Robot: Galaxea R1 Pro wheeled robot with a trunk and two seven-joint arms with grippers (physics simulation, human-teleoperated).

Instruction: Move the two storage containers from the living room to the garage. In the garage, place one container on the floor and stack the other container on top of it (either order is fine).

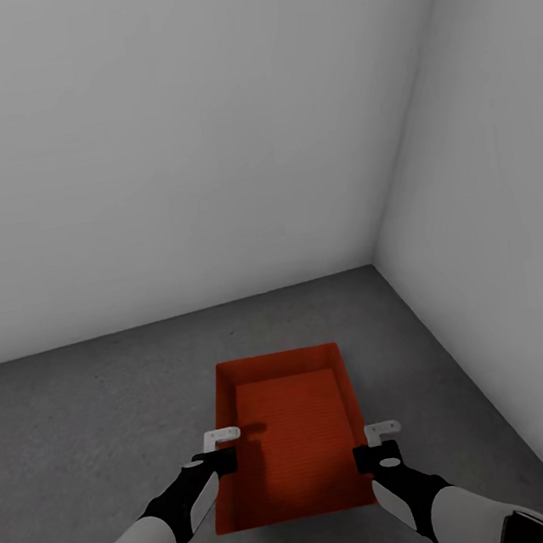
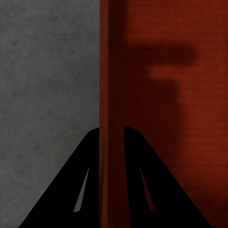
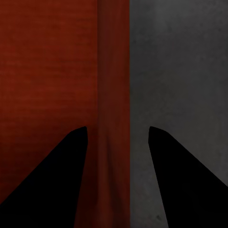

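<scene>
Head view: container [image 1: 287,424] held above floor [image 1: 99,397], garage corner.

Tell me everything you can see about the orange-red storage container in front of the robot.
The storage container is an orange-red rectangular open-top bin with thin walls and a finely ribbed inside, empty. It is held level above the dark grey concrete floor near the corner of two plain white-grey walls, long side pointing away from the robot. The left gripper straddles its left wall, fingers close against it; the right gripper straddles the right wall with wider gaps. Shadows of the arms fall across its bottom.
</scene>
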